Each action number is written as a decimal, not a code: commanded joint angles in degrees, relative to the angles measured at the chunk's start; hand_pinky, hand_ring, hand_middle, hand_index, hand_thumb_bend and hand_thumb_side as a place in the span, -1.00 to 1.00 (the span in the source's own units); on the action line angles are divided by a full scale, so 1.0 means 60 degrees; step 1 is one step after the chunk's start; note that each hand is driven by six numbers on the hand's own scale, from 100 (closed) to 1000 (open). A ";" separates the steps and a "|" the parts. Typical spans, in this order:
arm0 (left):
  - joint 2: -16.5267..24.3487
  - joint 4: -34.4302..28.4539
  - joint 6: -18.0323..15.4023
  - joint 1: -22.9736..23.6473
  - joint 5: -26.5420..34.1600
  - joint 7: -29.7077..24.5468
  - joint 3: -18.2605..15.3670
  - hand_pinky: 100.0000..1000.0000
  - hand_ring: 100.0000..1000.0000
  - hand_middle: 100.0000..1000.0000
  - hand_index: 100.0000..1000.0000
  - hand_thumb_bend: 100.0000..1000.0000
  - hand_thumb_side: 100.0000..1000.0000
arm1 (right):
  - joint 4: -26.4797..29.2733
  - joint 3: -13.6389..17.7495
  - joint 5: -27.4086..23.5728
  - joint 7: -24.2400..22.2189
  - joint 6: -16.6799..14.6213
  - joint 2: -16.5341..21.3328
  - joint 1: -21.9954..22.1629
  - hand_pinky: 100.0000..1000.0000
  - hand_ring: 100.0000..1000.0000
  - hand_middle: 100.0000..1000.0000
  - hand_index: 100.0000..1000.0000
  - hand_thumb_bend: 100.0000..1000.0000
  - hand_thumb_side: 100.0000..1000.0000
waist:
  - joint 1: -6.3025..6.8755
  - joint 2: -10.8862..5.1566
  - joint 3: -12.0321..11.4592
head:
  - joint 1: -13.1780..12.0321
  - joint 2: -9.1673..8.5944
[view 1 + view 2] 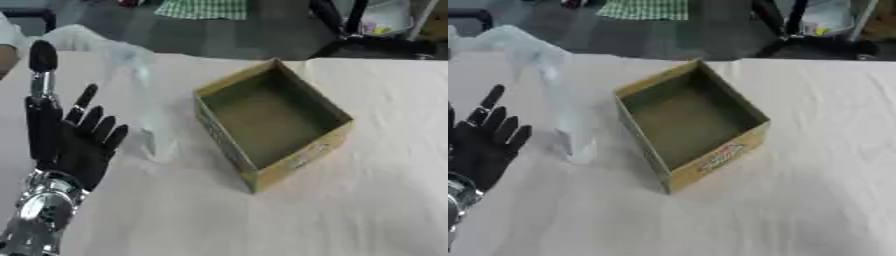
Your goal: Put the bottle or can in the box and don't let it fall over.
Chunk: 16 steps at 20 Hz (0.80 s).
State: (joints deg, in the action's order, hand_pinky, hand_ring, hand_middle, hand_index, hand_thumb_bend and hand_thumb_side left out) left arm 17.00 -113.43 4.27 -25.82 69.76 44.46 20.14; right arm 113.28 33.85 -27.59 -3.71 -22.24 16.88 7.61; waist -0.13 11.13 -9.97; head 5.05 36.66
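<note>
A: One robot hand is in view, the black left hand (pixel 77 145) on a silver wrist, at the table's left edge. State its condition.

B: Its fingers are spread and straight, pointing up and away; the thumb stands upright. It holds nothing and touches no object.

A: Where is the task's object?

B: A clear, colourless plastic bottle (pixel 156 132) stands on the white cloth-covered table (pixel 367 200), between the left hand and the open yellow cardboard box (pixel 271 122). The bottle appears blurred. A pale, translucent smear runs from its upper part toward the far left corner of the table; what that smear is cannot be determined. The bottle's base rests on the table a short way from the box's left wall; it does not touch that wall.

A: Status of the box?

B: It sits near the middle of the table, turned so that one corner points toward the near edge. The top is open, and the interior shows only a dull olive floor. The near right wall carries a red printed marking, which cannot be read.

A: The right hand?

B: It appears in neither view.
</note>
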 commanded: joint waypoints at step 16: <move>-0.0100 -0.0194 0.0324 -0.0363 0.0583 0.0437 0.0128 -1.00 -1.00 -1.00 0.91 0.80 -0.30 | 0.0219 0.0035 -0.0100 -0.0019 0.0004 0.0227 -0.0045 0.64 0.79 1.00 1.00 -1.00 0.23 | -0.0018 -0.0092 0.0073 | -0.0200 -0.0238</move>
State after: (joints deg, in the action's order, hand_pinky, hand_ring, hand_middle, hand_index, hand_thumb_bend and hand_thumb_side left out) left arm 16.09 -113.43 6.13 -26.92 72.71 46.89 21.00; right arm 113.28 33.84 -27.99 -3.79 -22.16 16.88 7.55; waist -0.13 11.16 -9.58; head 4.07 36.09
